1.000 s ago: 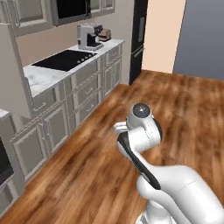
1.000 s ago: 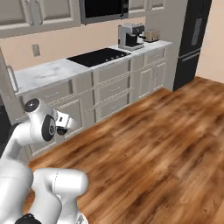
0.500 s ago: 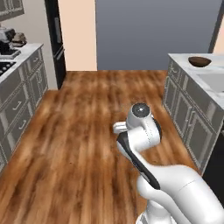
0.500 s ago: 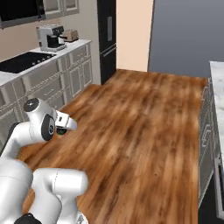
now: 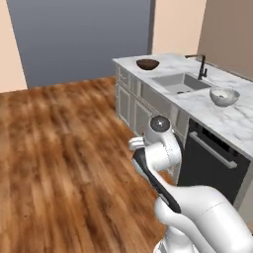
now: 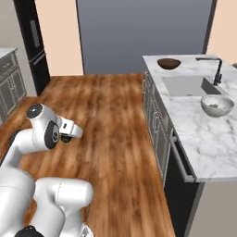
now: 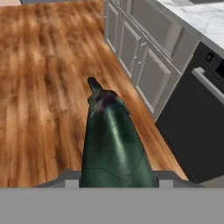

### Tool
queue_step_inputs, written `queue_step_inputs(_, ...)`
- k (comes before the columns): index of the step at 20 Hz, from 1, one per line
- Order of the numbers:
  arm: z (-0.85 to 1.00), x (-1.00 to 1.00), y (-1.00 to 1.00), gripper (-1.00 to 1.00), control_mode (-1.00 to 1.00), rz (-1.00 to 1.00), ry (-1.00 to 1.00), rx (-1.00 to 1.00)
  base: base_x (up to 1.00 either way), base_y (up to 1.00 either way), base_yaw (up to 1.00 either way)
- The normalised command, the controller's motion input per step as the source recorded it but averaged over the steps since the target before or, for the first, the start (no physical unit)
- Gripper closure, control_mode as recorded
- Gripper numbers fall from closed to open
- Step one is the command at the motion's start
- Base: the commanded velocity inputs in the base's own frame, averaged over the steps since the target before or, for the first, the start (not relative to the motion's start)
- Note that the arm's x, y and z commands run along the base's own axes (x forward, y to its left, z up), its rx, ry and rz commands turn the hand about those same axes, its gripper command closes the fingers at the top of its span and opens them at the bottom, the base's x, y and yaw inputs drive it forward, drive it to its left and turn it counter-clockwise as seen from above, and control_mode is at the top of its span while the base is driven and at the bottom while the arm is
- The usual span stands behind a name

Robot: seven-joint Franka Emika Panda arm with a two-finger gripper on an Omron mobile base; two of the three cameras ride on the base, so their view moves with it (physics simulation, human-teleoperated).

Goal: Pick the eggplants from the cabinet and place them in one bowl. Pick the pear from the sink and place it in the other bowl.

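Eggplant (image 7: pixel 114 144) in clenched gripper (image 7: pixel 117 181) (stem fwd), above wood floor (image 7: pixel 39 87).

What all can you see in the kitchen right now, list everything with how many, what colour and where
eggplant: one, dark green-purple, held in the claw, stem pointing away over the floor
bowls: two; brown bowl at the far end of the counter, white bowl on the counter on the near side of the sink
sink: one, grey, set in the counter between the bowls
tap: one, black, beside the sink
counters: two, white marble, on grey cabinets; one with the sink at the right, part of another at the left edge
dishwasher: one, black, under the counter
floor: brown wood
arm: one, white
claw: one, shut on the eggplant
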Motion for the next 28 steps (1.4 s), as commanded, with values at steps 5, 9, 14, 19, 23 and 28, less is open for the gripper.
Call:
queue_step_inputs(5,0.00,0.00,0.00,1.00,1.00,0.00,0.00,0.00,0.59,0.11,-0.47)
queue_step_inputs(9,0.00,0.00,0.00,1.00,1.00,0.00,0.00,0.00,0.50,0.38,-0.46)
queue_step_inputs(14,0.00,0.00,0.00,1.00,1.00,0.00,0.00,0.00,0.27,0.75,-0.43)
queue_step_inputs(19,0.00,0.00,0.00,1.00,1.00,0.00,0.00,0.00,0.09,0.75,-0.46)
queue_step_inputs(23,0.00,0.00,0.00,1.00,1.00,0.00,0.00,0.00,0.10,0.82,-0.47)
queue_step_inputs(28,0.00,0.00,0.00,1.00,1.00,0.00,0.00,0.00,0.18,0.80,-0.47)
